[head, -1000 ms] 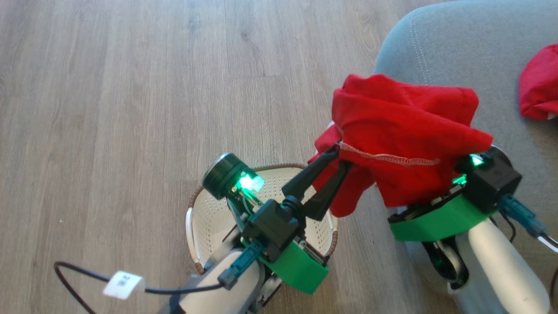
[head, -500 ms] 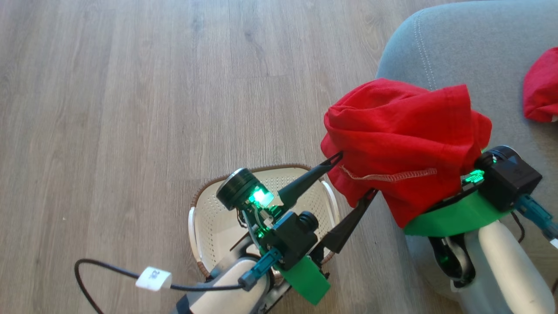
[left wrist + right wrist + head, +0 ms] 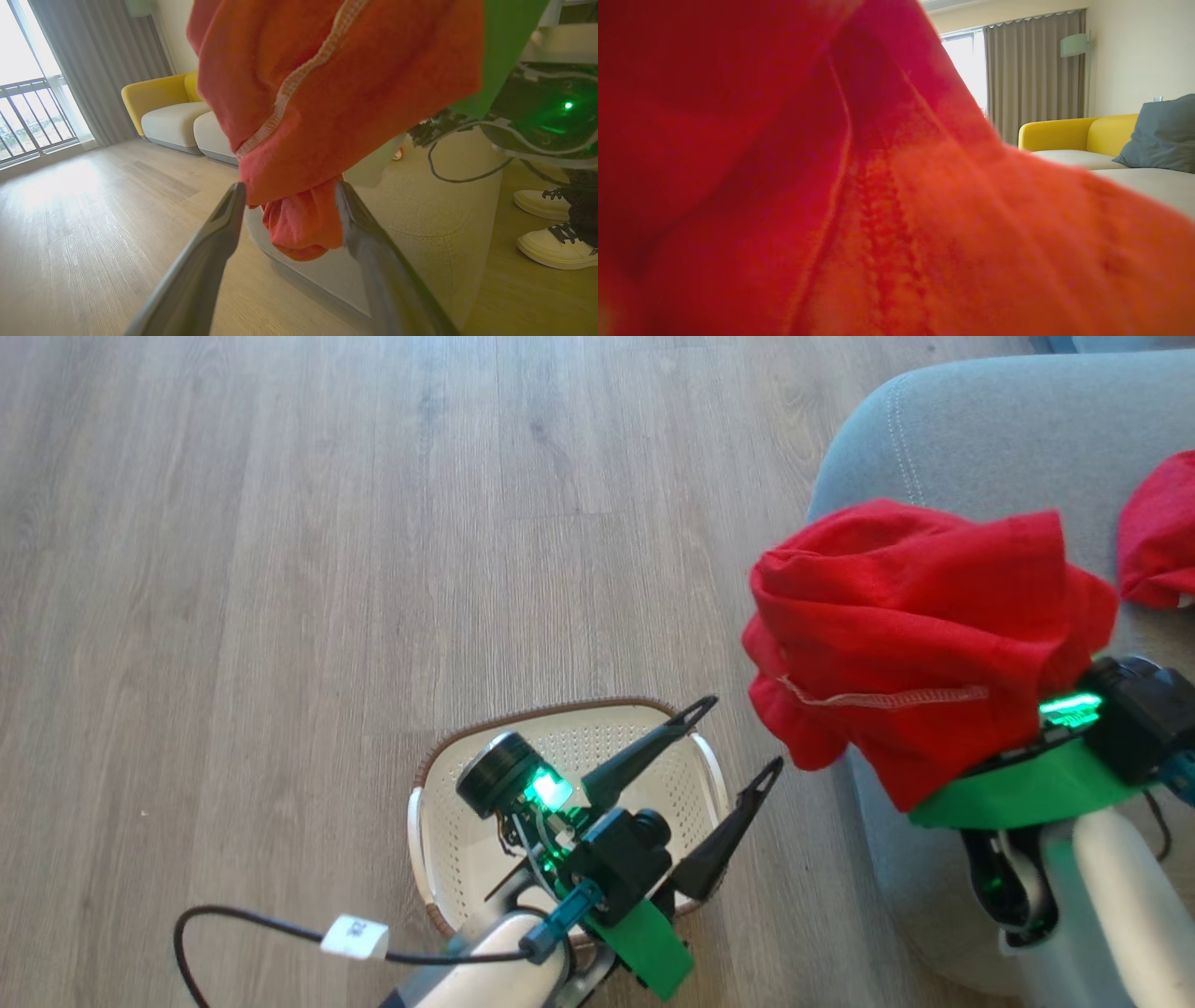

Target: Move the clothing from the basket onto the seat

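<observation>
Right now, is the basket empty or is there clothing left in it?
Empty as far as it shows: the basket has bare perforated cream floor in the head view; the left gripper and arm hide its near part.

The basket (image 3: 560,709) stands on the floor (image 3: 280,569) left of the seat (image 3: 980,439), where 1 garment (image 3: 1158,541) lies.

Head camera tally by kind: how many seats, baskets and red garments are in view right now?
Seats: 1, the seat
Baskets: 1, the basket
Red garments: 2, the lifted garment and the lying garment on the seat
Total: 4
</observation>
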